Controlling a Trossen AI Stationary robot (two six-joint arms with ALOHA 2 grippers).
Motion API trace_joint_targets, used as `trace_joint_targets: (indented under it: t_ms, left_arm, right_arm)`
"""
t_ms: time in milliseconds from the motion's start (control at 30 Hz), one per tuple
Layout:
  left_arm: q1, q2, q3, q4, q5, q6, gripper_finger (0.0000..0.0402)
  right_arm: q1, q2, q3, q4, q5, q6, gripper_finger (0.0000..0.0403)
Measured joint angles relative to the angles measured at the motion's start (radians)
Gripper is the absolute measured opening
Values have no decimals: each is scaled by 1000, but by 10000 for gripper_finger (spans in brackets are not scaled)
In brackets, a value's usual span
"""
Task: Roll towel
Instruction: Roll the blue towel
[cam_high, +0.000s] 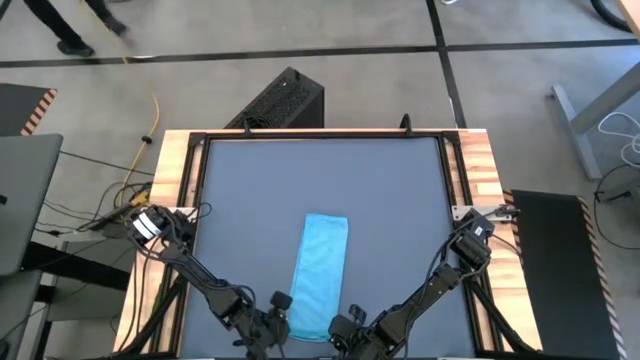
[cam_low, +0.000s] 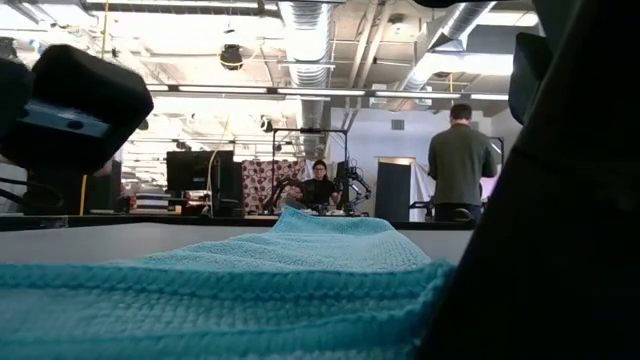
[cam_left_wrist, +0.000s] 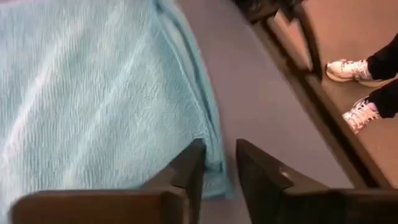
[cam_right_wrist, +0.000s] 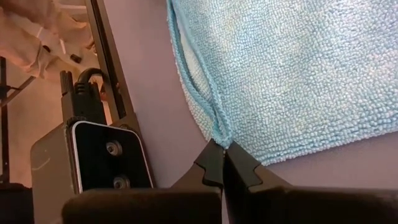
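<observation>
Dark grey table (cam_high: 250, 190) carries the towel (cam_high: 321, 272), a light blue strip lying lengthwise at lower centre of the high view. At its near end, the right hand (cam_right_wrist: 224, 160) pinches a corner, while the left hand (cam_left_wrist: 219, 163) straddles the opposite edge, fingers slightly parted.

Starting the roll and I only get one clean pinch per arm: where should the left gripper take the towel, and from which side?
Take the towel at its near left corner. It lies flat as a long strip running away from the arms, so come in from the near end, mirroring the right gripper, which is pinched on the other near corner. The left gripper sits over that corner's hem, with one finger on the cloth.
</observation>
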Motion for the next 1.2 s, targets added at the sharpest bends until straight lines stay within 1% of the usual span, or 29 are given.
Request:
trace_joint_targets:
  t_ms: [100,167,233,300,433,567,667,767,900,1000,1100,1200]
  left_arm:
    - [1,0,1,-28,-1,-28,22]
    - [1,1,1,-35,1,-59,7]
    - [4,1,-2,-31,21,-82,4]
    - [14,1,-3,-36,65,-132,2]
    - [50,1,-3,-39,205,-282,1]
    - [85,2,-4,-41,330,-364,0]
    - [108,3,-4,-66,387,-427,0]
    - [124,3,-4,-84,407,-460,0]
    - [139,3,-4,-67,413,-467,0]
    - [154,3,-5,-62,416,-450,0]
    - [158,3,-5,-59,412,-364,3]
    - [154,-7,-5,-61,405,-275,23]
  right_arm:
    - [0,0,0,-1,0,13,17]
    - [0,0,0,-1,0,19,17]
    - [0,0,0,-1,0,22,17]
    - [0,0,0,0,0,30,18]
    - [10,0,0,3,1,82,18]
    - [14,0,0,-5,0,191,18]
    - [14,0,0,-5,1,248,18]
    - [10,-1,1,-3,-21,320,18]
    - [-6,-3,1,17,-118,402,18]
    - [-10,-3,1,27,-153,436,18]
    - [-24,-4,1,25,-189,453,18]
    - [-35,-4,2,23,-211,464,18]
